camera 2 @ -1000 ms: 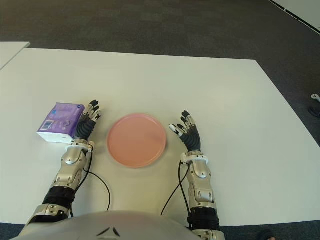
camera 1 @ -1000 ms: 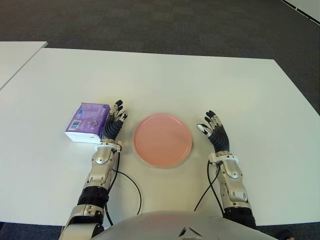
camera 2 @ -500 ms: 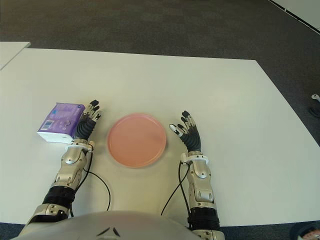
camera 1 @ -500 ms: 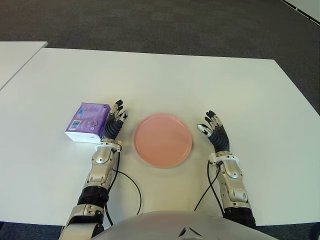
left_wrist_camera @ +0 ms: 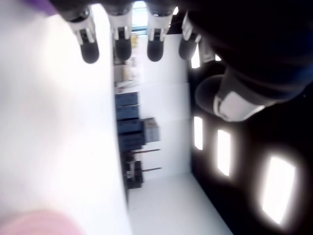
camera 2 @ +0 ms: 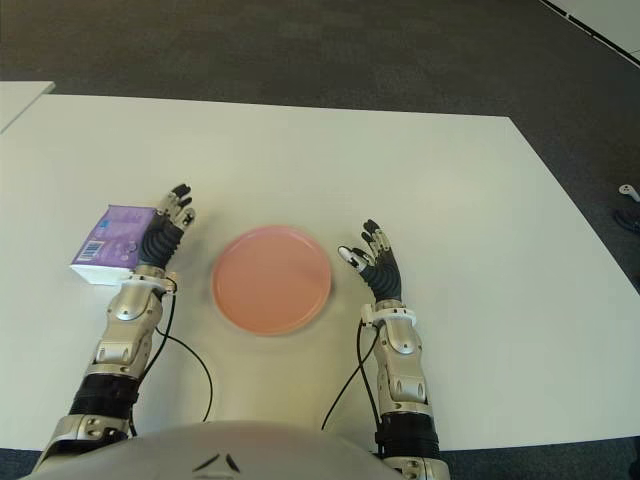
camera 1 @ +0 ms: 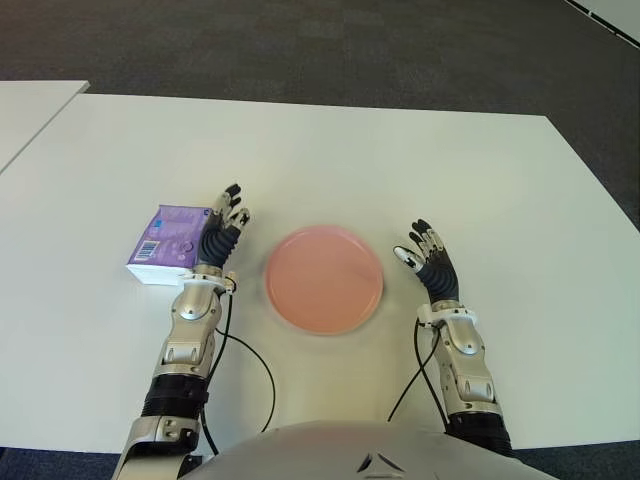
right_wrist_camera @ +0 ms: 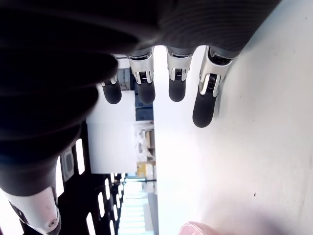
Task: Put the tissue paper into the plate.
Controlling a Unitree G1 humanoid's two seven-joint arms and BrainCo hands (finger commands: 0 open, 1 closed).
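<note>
Purple tissue pack [camera 1: 167,243] lies flat on the white table [camera 1: 330,150], on the robot's left side, well left of the pink plate [camera 1: 324,278] and not in it. Tilted slightly so the far end leans toward the plate; white end faces the robot, purple printed top with a barcode label faces up.

Left hand [camera 1: 219,238] sits just beside the pack's right edge, between pack and plate. Fingers [camera 1: 234,203] extended and spread, pointing away from the robot, reaching past the pack's far right corner. They hold nothing; back of the hand looks close to or against the pack's side, contact cannot be told from the eye views. Left wrist view shows four straight fingertips [left_wrist_camera: 120,41] and a sliver of purple at the frame corner, nothing enclosed.

Plate is empty-looking pink disc at table centre, in front of the robot's torso.

Right hand [camera 1: 431,266] shows just right of the plate, apart from its rim, fingers [right_wrist_camera: 204,100] straight and spread, nothing in them. Right wrist view confirms uncurled fingertips over bare table.

Dark carpet floor [camera 1: 300,40] beyond the table; another white table edge [camera 1: 30,105] at far left.
</note>
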